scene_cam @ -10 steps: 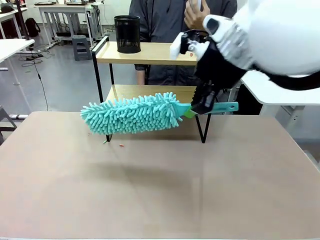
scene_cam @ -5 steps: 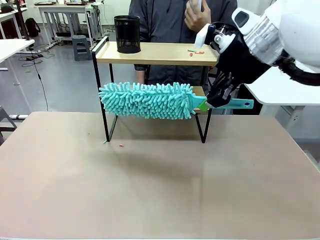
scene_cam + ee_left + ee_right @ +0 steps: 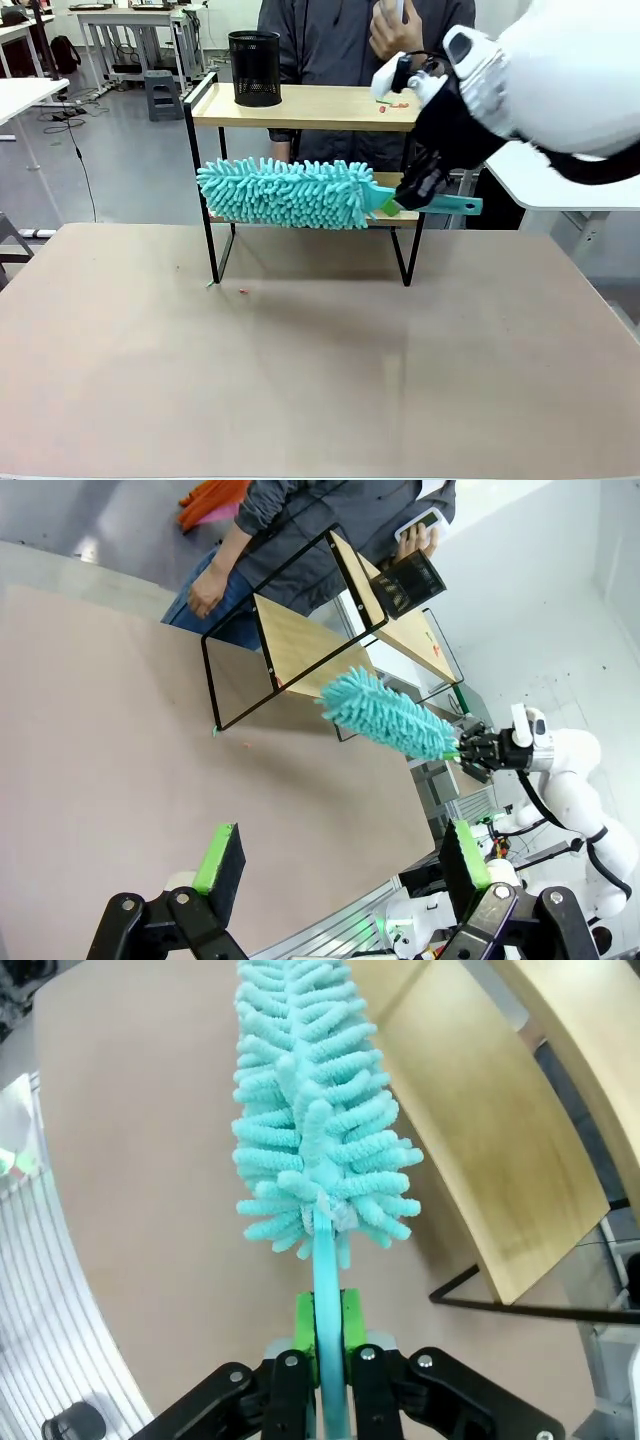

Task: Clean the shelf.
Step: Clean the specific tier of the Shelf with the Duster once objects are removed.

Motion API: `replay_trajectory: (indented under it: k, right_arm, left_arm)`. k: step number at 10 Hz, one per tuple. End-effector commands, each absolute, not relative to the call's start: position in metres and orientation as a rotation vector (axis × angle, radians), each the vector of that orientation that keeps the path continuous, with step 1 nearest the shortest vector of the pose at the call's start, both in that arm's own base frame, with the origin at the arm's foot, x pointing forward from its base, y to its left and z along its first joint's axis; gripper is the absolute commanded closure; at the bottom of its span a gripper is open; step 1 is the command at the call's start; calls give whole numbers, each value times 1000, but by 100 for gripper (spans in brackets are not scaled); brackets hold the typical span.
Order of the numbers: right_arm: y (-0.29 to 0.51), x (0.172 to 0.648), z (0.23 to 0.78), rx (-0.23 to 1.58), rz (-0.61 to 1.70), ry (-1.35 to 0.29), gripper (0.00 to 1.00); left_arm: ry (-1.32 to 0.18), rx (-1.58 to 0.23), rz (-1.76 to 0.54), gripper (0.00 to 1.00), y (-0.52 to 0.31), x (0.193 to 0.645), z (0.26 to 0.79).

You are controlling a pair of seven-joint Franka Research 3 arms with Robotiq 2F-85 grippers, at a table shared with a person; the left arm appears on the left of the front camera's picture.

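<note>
Duster (image 3: 285, 193) level with the lower board of the shelf (image 3: 300, 106)

The right tool (image 3: 403, 200) clamps the duster by its handle, head sideways alongside that board, probably to sweep along the wood. The shelf stands at the far edge of the tabletop (image 3: 300, 380). The left tool (image 3: 342, 858) hangs wide open, well apart.

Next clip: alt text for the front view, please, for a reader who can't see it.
The right gripper, jaws shut on the handle of a teal fluffy duster, holds it level in front of the lower tier of a two-tier shelf on a tan table. A black mesh cup stands on the top board, and a person stands behind the shelf.
</note>
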State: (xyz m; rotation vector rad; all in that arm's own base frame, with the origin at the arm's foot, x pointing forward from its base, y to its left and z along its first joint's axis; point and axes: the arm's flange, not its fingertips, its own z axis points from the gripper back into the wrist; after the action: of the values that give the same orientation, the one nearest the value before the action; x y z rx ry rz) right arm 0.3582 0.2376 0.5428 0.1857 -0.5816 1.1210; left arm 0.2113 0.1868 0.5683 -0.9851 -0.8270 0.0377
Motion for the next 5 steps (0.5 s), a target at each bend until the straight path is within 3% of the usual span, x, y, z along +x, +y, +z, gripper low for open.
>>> replay_trajectory:
  k: [1, 5]
  right_arm:
    - [264, 382, 540, 123, 1078, -592, 87]
    - [278, 394, 526, 66, 1046, -576, 87]
  left_arm:
    - [-845, -985, 23, 0, 184, 213, 570]
    - [-845, -985, 23, 0, 184, 213, 570]
